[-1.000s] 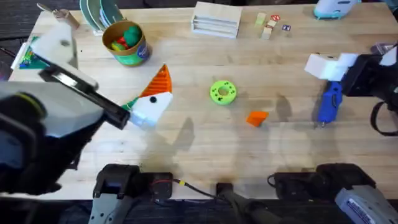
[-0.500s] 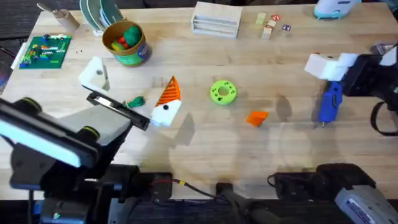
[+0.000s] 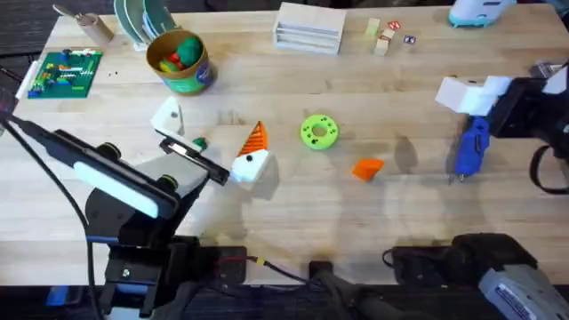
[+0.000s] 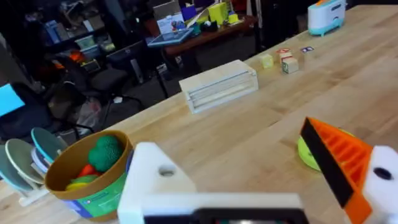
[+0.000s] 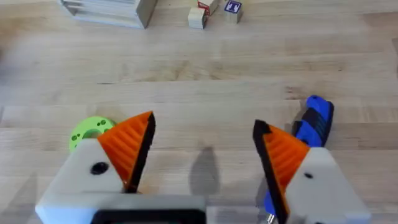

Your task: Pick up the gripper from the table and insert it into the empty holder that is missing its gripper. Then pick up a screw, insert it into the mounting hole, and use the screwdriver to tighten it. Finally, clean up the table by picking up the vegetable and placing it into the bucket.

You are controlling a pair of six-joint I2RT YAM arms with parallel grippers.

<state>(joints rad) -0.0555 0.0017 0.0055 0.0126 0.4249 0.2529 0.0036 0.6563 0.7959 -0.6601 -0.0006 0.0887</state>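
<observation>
The loose orange gripper (image 3: 366, 168) lies on the table right of centre. My left gripper (image 3: 212, 130) is open at the left middle. One of its white bases is the empty holder (image 3: 168, 116) (image 4: 155, 180), with a bare mounting hole (image 4: 165, 171); the other carries an orange tip (image 3: 256, 138) (image 4: 333, 158). The green vegetable (image 3: 197, 143) lies between them. The bucket (image 3: 191, 82) (image 4: 99, 196) stands at the back left, holding toys. The blue screwdriver (image 3: 471, 147) (image 5: 316, 119) lies at the right, below my open right gripper (image 3: 469, 95) (image 5: 205, 134). No screw can be made out.
A green disc with holes (image 3: 319, 132) (image 5: 89, 129) sits mid-table. A green circuit board (image 3: 62, 73) lies far left, a wooden block stack (image 3: 309, 28) and small cubes (image 3: 384, 37) along the back edge.
My left arm has dropped away from the camera and its gripper has swung right toward the centre, uncovering the circuit board and the vegetable. The right arm has not moved.
</observation>
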